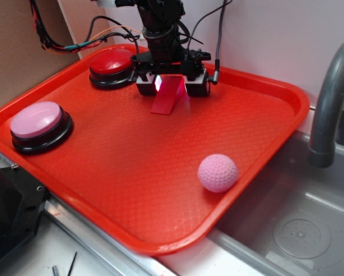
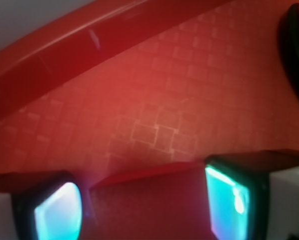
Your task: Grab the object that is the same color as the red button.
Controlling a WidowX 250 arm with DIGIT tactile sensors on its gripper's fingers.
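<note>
Red block (image 1: 170, 95) at upper centre of exterior frame, tilted, top edge between fingers, lower edge on tray (image 1: 132, 172). Gripper (image 1: 172, 85) straddles it; pads fully open, flanking block, not holding it. Wrist view: block (image 2: 149, 205) bottom centre between pads. Red button (image 1: 111, 61) just left.

My exterior view was evenly and brightly lit, with soft shadows under the golf ball (image 1: 218, 172) and pale sheen on the tray (image 1: 132, 172). My wrist view was dim, red-tinted and blurred; my tool (image 2: 144, 205) pads (image 2: 57, 212) glowed cyan, out of focus.
</note>
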